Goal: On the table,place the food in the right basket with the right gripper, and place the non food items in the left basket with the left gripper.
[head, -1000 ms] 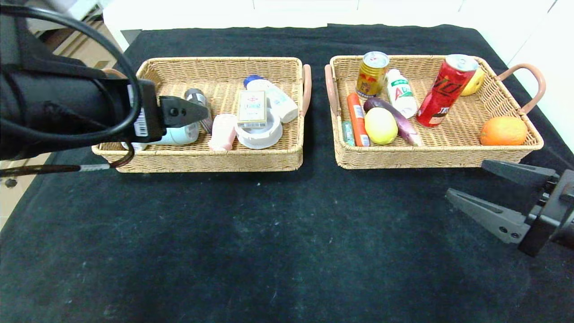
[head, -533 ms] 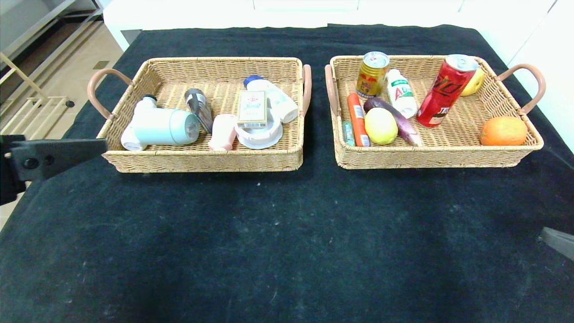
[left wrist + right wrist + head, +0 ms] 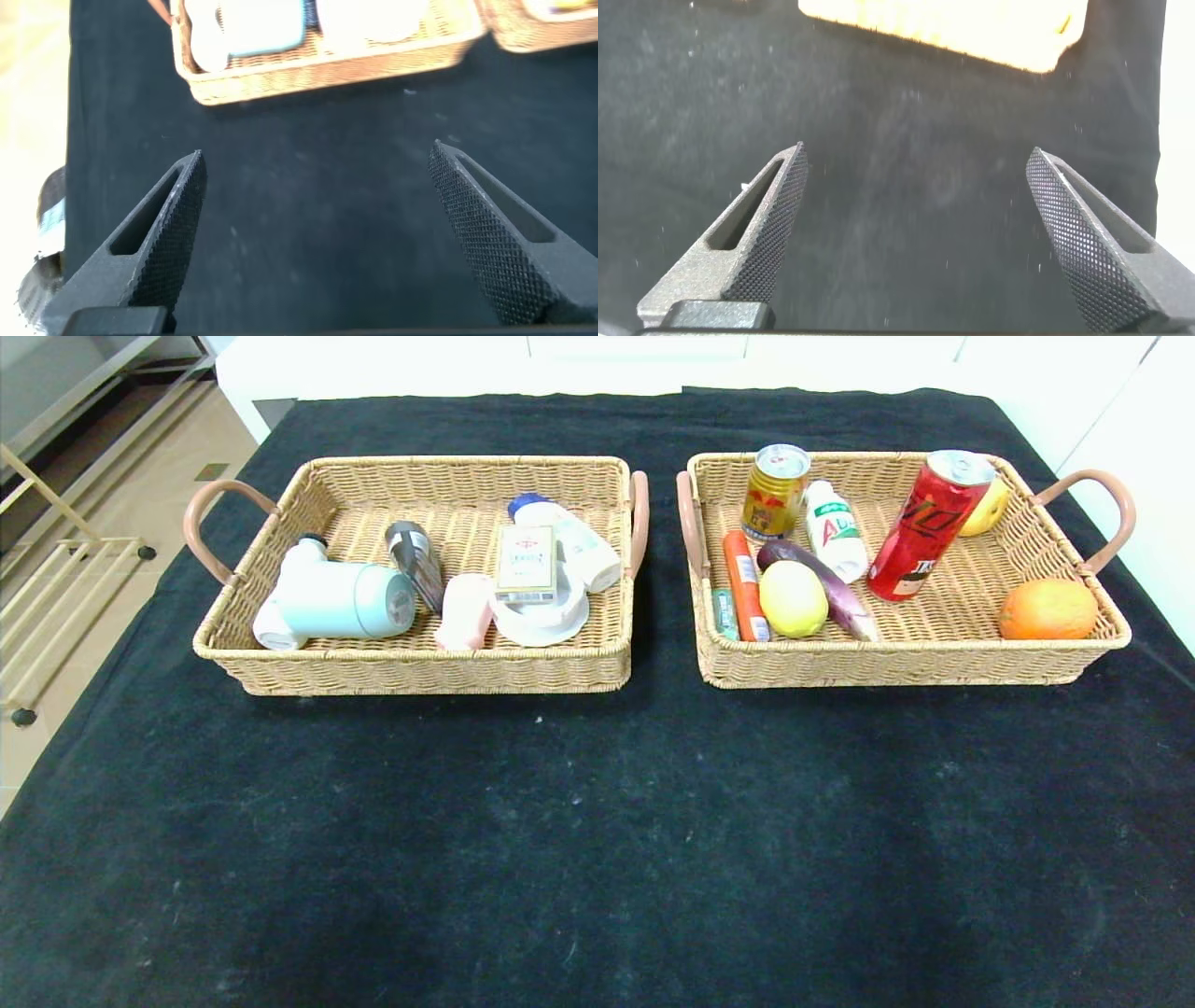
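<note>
Left gripper spread wide, nothing held, over table near left basket. Right gripper likewise, near right basket.

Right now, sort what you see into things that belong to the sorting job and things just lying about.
Job:
tan wicker left basket
tan wicker right basket
tall red drink can
yellow lemon
light blue mug
flat cream box
open left claw
open right claw

Lying about:
round orange
gold can
</note>
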Motion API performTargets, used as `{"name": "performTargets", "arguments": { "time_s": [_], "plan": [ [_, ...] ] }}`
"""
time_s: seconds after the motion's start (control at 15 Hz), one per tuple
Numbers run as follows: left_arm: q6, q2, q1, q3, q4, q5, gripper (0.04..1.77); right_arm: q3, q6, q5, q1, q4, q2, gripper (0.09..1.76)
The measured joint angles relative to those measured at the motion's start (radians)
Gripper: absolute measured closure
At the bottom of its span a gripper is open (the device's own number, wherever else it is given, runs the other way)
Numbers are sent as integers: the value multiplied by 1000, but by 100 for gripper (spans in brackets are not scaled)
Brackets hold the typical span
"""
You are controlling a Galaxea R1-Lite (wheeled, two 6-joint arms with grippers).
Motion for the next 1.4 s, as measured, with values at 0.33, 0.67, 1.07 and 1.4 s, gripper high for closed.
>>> {"name": "performTargets", "arguments": {
  "time_s": [0.33,0.67,1.07,1.4],
  "plan": [
    [7,-204,110,42,115,-206,10,145,42,-41,26,10,-178,14],
    [15,-392,122,195,121,-278,9,234,56,-44,33,3,-288,14],
    [28,-622,123,586,-184,-239,9,416,54,-115,34,-194,-417,14],
    [61,-652,122,984,-600,-103,9,767,36,-206,34,-626,-436,14]
  ]
}}
